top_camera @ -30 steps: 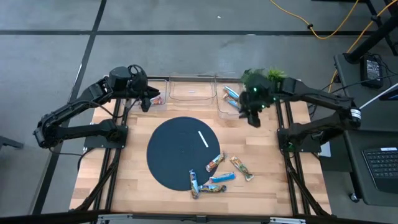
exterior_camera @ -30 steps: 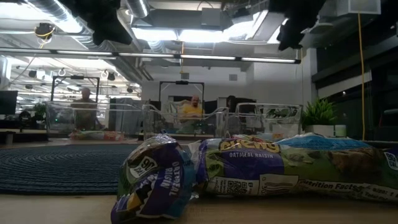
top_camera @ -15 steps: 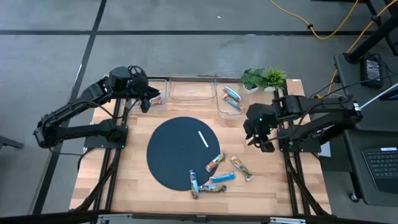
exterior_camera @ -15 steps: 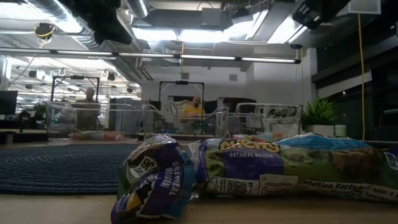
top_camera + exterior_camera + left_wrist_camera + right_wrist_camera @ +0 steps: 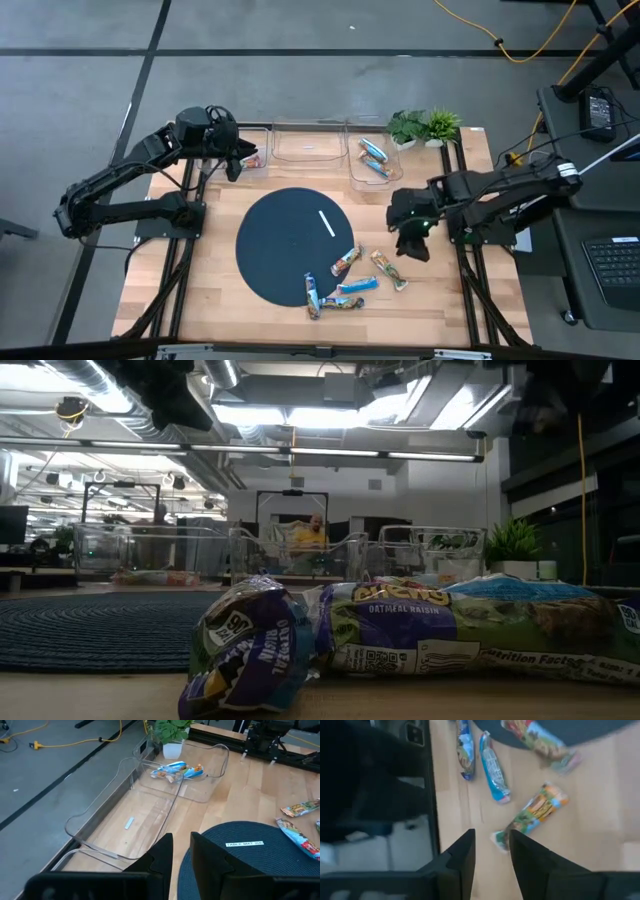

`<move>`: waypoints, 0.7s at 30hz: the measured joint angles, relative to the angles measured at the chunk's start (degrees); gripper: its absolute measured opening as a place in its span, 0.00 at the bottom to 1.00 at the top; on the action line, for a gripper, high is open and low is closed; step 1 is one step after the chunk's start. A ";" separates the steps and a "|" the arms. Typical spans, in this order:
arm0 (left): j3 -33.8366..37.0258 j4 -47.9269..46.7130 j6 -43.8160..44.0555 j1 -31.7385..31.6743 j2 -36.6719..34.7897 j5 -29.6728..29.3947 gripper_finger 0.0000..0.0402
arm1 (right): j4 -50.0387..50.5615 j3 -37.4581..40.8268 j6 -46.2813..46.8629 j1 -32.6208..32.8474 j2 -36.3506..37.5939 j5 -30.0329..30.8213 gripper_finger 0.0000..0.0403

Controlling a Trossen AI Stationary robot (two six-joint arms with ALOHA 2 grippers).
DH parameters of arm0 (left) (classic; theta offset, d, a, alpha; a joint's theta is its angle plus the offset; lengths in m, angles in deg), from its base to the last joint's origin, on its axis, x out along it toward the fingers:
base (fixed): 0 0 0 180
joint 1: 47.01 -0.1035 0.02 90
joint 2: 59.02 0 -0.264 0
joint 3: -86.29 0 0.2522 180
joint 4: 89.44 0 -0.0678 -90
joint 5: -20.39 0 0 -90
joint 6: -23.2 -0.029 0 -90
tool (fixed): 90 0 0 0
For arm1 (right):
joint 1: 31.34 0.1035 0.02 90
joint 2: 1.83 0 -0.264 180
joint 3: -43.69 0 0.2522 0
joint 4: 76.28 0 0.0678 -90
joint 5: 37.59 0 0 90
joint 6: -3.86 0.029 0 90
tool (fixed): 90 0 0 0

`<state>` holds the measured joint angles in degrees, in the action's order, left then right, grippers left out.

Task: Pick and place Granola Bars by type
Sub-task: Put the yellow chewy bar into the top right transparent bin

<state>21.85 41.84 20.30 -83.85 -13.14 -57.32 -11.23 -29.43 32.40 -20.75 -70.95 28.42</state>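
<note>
Several loose Granola Bars lie near the front of the table: a red-orange one (image 5: 346, 261) on the rim of the dark round mat (image 5: 285, 245), an orange-green one (image 5: 388, 270) (image 5: 537, 810), and blue ones (image 5: 357, 286) (image 5: 494, 767). More blue bars (image 5: 372, 158) (image 5: 177, 770) lie in the right clear bin, and one reddish bar (image 5: 250, 160) in the left bin. My right gripper (image 5: 412, 245) (image 5: 492, 855) hangs slightly open above the table, just right of the orange-green bar, holding nothing. My left gripper (image 5: 232, 160) (image 5: 182, 850) hovers slightly open by the left bin, also holding nothing.
Three clear bins stand in a row along the far edge, the middle one (image 5: 308, 145) holding only a small white label. A thin white strip (image 5: 327, 223) lies on the mat. Two potted plants (image 5: 425, 127) stand at the far right corner.
My right gripper has swung from over the right bin toward the table's near edge and down, turning as it went, and now stands by the loose bars. Its finger gap looks unchanged. The bars have not moved.
</note>
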 joint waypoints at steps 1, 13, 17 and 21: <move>0.00 0.00 -0.02 0.00 0.00 0.00 0.15 | -1.59 1.21 3.02 0.36 0.00 0.17 0.30; 0.00 -0.04 -4.35 0.00 0.00 -0.02 0.15 | -6.36 6.02 26.33 5.91 0.00 16.39 0.30; 0.00 -1.14 -4.41 0.00 0.00 -0.02 0.15 | -4.46 4.18 34.03 10.34 -0.67 24.69 0.30; 0.00 -4.15 -6.13 0.00 0.00 -0.04 0.15 | -1.94 1.92 40.42 15.04 -3.98 26.44 0.30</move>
<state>21.85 37.69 14.17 -83.85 -13.14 -57.36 -13.17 -27.51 72.81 -5.71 -74.93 54.86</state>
